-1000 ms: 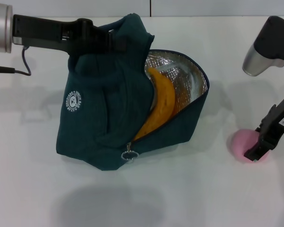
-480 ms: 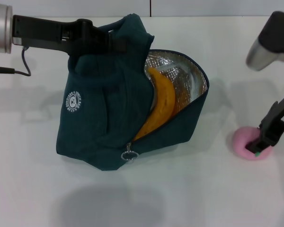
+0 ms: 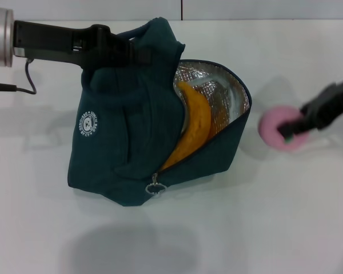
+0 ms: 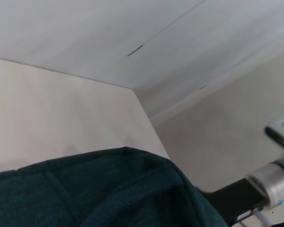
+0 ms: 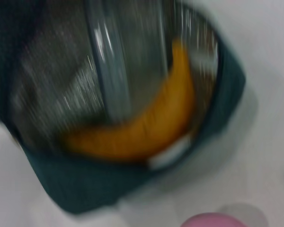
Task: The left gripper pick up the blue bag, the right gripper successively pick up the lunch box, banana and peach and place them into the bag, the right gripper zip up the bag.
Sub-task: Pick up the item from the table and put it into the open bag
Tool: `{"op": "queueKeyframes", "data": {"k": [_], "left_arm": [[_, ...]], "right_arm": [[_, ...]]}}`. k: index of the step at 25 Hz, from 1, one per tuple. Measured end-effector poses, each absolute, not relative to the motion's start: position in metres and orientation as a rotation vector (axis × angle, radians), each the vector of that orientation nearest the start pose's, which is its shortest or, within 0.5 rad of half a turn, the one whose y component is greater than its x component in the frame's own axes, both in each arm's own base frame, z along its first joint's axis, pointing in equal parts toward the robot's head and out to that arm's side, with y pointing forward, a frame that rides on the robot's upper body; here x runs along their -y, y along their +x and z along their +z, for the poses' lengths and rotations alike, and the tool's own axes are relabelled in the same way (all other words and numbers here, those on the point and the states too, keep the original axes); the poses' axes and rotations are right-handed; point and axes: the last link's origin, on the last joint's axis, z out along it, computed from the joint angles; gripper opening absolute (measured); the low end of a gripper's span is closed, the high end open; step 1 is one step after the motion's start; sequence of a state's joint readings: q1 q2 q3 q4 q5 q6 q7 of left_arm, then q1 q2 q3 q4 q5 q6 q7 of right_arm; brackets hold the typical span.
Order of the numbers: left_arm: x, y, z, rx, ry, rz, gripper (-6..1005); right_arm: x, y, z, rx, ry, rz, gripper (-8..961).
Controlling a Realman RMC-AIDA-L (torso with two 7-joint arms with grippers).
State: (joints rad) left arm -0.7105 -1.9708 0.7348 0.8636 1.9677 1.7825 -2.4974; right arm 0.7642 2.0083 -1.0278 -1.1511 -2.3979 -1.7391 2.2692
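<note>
Carrying the small pink rounded peach (image 3: 281,128) toward the bag is the step in hand, judging by how things lie: the right hand (image 3: 290,129), a black two-fingered claw reaching in from the right edge of the head view, is closed on the peach at the middle right of the frame, just beside the bag's open mouth but not yet over it. The large dark teal fabric bag (image 3: 126,137) fills the centre of the frame, its silver foil lining (image 3: 217,85) showing in the upper right of the opening. The long curved yellow-orange banana (image 3: 195,121) already lies inside, and the right wrist view shows the clear plastic lunch box (image 5: 109,71) in there with it. The left hand (image 3: 138,52), a like black claw at the upper left, is clamped on the bag's top fabric near the handles, holding the mouth up. The metal ring zip pull (image 3: 155,187) hangs at the lower centre, the zip still undone. Next, the peach should travel over the foil-lined opening, clear the rim, and be let go in the free space beside the banana; zipping comes after. The white desk (image 3: 263,228) carries it all.
</note>
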Motion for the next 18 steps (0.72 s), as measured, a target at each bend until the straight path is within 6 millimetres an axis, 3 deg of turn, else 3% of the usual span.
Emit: {"op": "queueKeyframes", "data": {"k": [9,18], "left_arm": [[-0.37,-0.179,0.069,1.662,-2.674,-0.733,36],[-0.37,-0.178,0.069,1.66,-2.676,-0.735,36]], "right_arm": [[-0.38,0.14,0.072,-0.843,-2.868,0.395,272],[-0.378,0.129,0.041,-0.777,-2.964,0.537,199]]}}
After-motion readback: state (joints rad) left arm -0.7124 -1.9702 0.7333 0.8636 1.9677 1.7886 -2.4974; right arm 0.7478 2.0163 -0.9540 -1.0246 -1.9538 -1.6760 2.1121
